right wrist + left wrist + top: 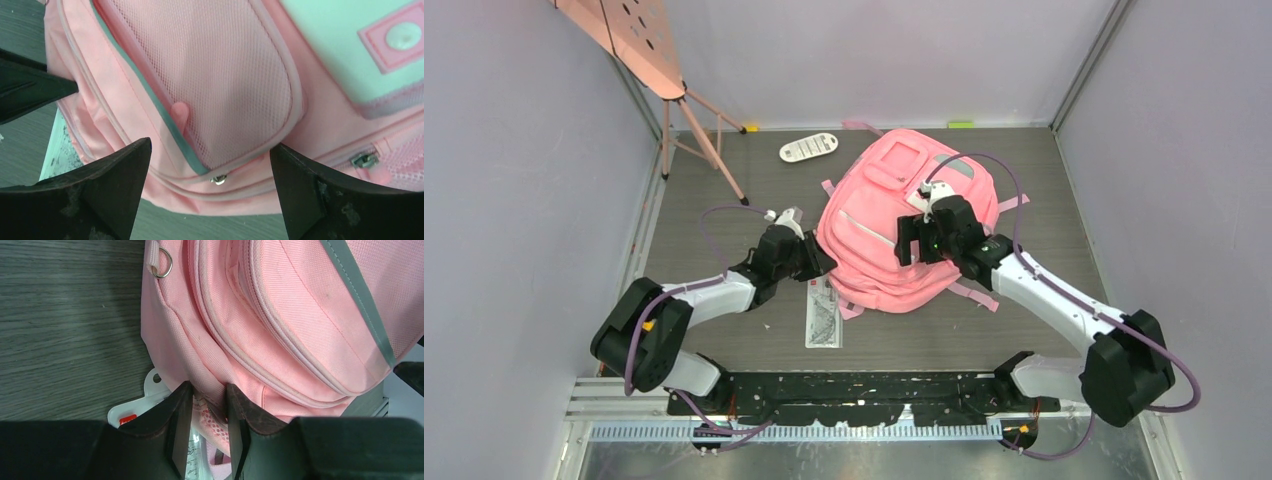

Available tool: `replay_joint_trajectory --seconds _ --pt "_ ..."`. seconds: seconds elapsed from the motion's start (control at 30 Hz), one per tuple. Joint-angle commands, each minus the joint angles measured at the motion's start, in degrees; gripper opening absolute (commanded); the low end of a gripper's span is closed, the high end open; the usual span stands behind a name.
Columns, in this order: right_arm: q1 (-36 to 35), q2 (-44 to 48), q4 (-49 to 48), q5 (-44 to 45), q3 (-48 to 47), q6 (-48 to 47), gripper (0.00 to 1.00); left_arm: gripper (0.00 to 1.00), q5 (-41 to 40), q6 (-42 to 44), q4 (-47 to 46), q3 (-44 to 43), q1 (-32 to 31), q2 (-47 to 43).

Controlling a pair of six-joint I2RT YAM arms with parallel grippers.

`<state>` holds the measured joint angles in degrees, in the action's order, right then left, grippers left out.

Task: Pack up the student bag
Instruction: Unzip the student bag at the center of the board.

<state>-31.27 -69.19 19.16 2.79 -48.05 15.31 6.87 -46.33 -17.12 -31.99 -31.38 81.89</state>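
Observation:
The student bag, a large pink backpack with grey trim, lies flat in the middle of the table. My left gripper is at the bag's near left edge. In the left wrist view it is part open around a fold of the bag's pink fabric and mesh. My right gripper hovers over the bag's near right part. In the right wrist view its jaws stand wide open with nothing between them, above a mesh pocket and a small zipper pull.
A packaged ruler on a white card lies partly under the bag's near left corner, also under my left fingers. A white remote-like object lies to the left of the bag's back end. A pink board on a tripod stands at the back left. Walls enclose the table.

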Motion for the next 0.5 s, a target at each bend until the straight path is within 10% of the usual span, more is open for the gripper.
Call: replay_joint_trajectory --seconds 0.0,0.47 --pt "0.58 -2.75 -8.93 -1.40 -2.21 -3.31 0.95 0.32 -1.83 0.46 -1.94 0.28 0.17 -1.58" --pt "-3.33 1.55 0.87 -9.97 0.86 2.35 0.88 0.31 -2.82 1.65 -0.19 -0.09 0.17 -1.99"
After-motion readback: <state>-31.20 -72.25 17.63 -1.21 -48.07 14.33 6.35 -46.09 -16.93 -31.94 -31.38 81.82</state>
